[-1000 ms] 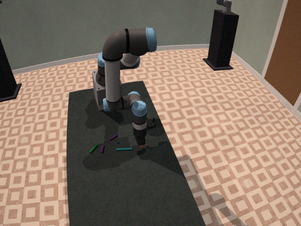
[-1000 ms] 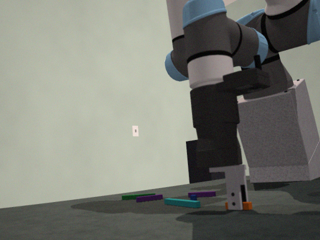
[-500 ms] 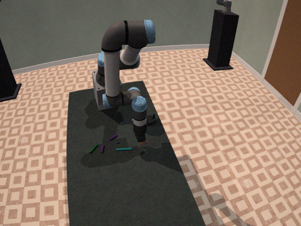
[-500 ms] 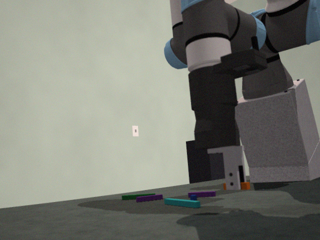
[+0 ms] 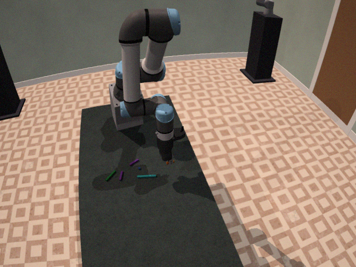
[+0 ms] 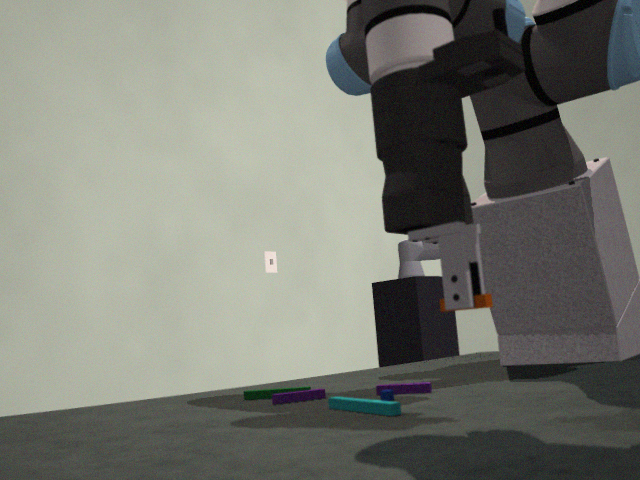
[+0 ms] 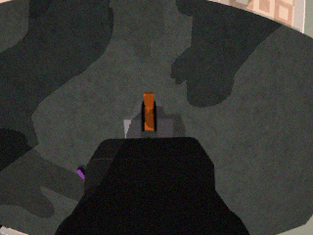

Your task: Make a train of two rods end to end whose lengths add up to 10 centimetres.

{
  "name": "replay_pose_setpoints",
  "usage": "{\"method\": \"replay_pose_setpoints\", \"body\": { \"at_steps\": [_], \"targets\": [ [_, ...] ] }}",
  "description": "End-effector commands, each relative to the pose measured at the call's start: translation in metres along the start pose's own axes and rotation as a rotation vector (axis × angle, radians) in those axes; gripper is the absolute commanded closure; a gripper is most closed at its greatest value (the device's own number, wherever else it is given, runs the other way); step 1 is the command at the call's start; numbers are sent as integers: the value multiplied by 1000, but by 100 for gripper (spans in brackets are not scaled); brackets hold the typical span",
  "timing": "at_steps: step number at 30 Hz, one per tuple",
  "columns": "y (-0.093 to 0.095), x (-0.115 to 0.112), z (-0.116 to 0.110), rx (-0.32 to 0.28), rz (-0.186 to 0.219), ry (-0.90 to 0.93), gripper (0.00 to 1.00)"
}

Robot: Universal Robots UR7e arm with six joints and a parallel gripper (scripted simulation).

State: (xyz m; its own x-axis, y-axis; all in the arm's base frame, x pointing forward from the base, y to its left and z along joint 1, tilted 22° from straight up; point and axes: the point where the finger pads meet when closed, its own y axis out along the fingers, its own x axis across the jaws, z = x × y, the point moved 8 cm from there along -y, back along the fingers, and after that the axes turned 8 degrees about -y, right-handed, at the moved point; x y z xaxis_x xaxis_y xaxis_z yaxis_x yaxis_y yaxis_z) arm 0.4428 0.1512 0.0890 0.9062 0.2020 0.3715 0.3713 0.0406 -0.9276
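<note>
gripper (image 6: 461,302) clamped on orange rod (image 6: 483,301) above dark mat (image 5: 155,218), checkered floor (image 5: 273,143) around

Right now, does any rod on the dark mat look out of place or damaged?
Nothing stands out. The claw holds the short orange rod level above the dark mat. The turquoise rod, two purple rods, green rod and small blue cube lie flat, scattered but intact.

No text, label, brand, number or sign can be read in any view; the small white wall plate (image 6: 270,261) in the exterior view carries only a dark slot, with no lettering.
</note>
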Motion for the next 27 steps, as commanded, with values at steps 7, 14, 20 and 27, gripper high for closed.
{"method": "replay_pose_setpoints", "body": {
  "at_steps": [7, 14, 20, 27],
  "targets": [
    [-16, 0, 0, 0, 0, 0, 76],
    [-17, 0, 0, 0, 0, 0, 76],
    [-17, 0, 0, 0, 0, 0, 76],
    [-17, -7, 1, 0, 0, -56, 76]
  ]
}}
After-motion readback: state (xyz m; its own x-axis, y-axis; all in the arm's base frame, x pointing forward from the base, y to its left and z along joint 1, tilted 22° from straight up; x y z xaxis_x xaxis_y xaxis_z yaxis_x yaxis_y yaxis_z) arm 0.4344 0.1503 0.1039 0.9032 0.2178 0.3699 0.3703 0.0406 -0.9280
